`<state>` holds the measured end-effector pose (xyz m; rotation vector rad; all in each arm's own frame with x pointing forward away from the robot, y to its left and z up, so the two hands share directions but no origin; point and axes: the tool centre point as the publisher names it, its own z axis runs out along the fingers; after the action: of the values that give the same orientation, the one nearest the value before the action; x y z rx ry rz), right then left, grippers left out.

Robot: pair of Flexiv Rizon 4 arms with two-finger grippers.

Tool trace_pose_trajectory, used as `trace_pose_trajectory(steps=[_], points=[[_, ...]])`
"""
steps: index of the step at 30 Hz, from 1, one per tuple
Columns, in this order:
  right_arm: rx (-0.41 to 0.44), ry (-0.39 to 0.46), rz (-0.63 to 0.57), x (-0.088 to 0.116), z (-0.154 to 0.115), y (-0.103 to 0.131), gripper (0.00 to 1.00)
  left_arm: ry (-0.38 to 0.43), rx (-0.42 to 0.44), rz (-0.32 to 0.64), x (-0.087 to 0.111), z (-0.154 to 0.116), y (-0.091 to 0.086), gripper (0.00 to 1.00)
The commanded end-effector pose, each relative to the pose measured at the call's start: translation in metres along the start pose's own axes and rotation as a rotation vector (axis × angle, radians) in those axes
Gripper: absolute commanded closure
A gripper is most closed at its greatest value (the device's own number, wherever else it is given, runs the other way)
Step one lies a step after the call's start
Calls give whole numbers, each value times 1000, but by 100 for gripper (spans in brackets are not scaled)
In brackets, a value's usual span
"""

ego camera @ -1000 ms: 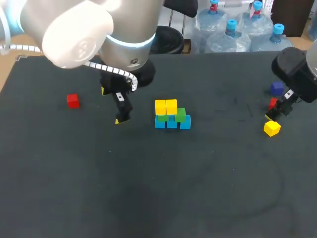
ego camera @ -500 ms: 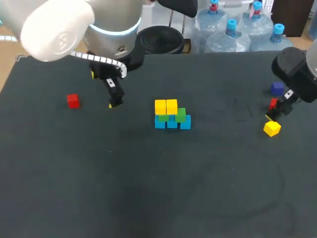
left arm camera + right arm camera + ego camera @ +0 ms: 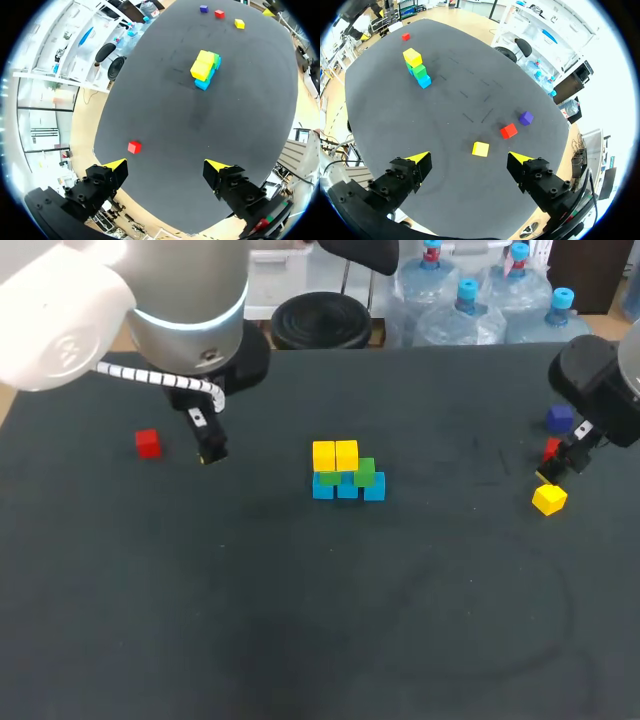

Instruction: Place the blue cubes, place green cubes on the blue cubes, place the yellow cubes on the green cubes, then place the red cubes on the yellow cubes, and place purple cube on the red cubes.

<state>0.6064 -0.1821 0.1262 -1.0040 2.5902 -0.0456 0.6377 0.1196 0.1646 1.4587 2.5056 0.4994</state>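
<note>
Stack [image 3: 347, 472] centre frame: blue base, green, two yellow on top. Left gripper [image 3: 166, 165] spread, empty; lone red cube [image 3: 134, 147] just ahead of it. Right gripper [image 3: 469, 158] spread, empty. Its wrist view shows the second red cube [image 3: 508, 131] whole, between yellow cube [image 3: 480, 148] and purple cube [image 3: 525, 118]. In the head view, at the right edge, that arm half hides it.

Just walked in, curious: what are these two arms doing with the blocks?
They are stacking coloured cubes. Mid-table, blue cubes carry green cubes, topped by two yellow cubes. Both grippers are open and empty: the left gripper hangs near a loose red cube, the right gripper above a spare yellow cube, with a second red cube and a purple cube close by.
</note>
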Motion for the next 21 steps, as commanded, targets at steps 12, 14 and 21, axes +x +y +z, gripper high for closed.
trace_pose_trajectory(steps=[12,14,21], points=[[82,20,-66,-15,-36,0,0,-3,3,2,0,0,1,0],[123,33,-99,-28,-52,2,0,-3,3,2,0,0,1,0],[139,88,-109,-48,-41,-1,0,-3,3,2,0,0,1,0]])
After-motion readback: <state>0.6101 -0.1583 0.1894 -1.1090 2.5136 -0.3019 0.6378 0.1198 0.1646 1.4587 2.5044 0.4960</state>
